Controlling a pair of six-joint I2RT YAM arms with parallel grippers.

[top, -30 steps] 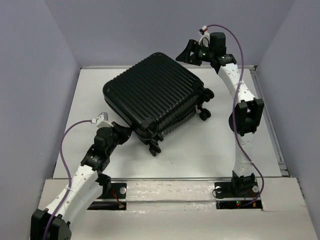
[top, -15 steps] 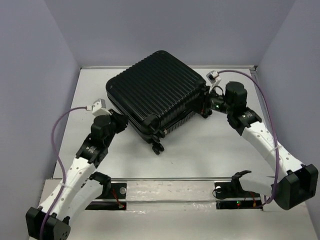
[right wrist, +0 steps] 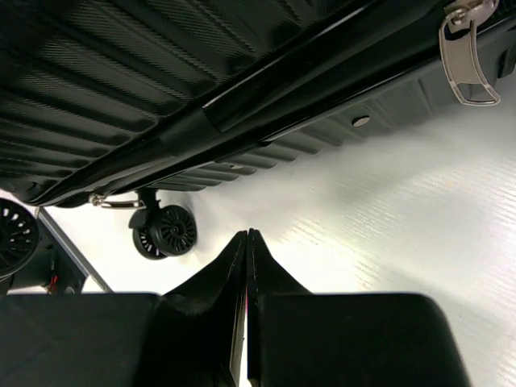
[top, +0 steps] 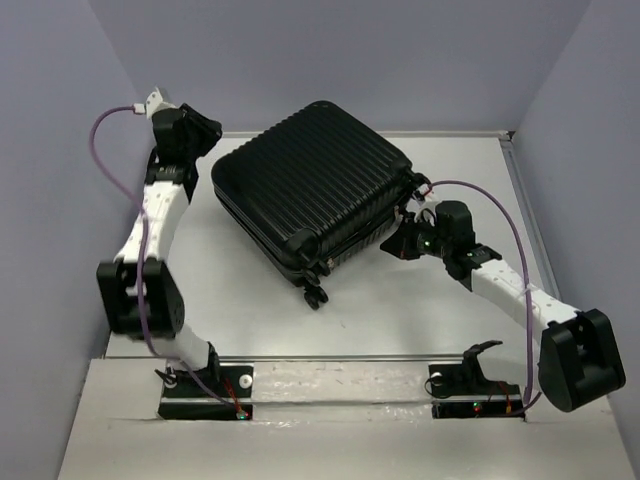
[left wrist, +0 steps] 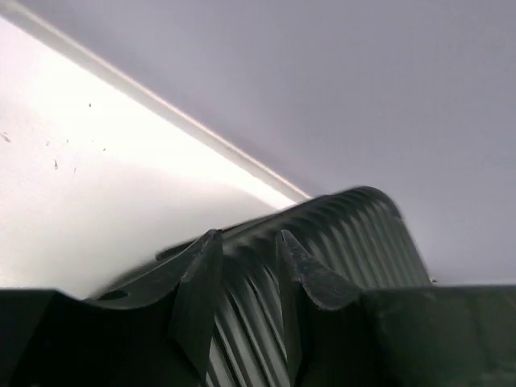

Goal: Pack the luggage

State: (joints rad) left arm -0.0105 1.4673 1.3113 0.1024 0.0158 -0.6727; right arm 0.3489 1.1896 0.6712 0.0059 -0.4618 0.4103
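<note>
Clenched on nothing: right claw (right wrist: 247,235), low over the worktop (top: 400,300), just right of the closed luggage (top: 310,185), at its wheel end. Released: left claw (left wrist: 248,234), at its far-left corner. Long axis far-left to near-right; right arm likely nearer the seam.

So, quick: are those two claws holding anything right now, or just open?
Left gripper: open, empty, near the suitcase.
Right gripper: closed, holding nothing.
</note>
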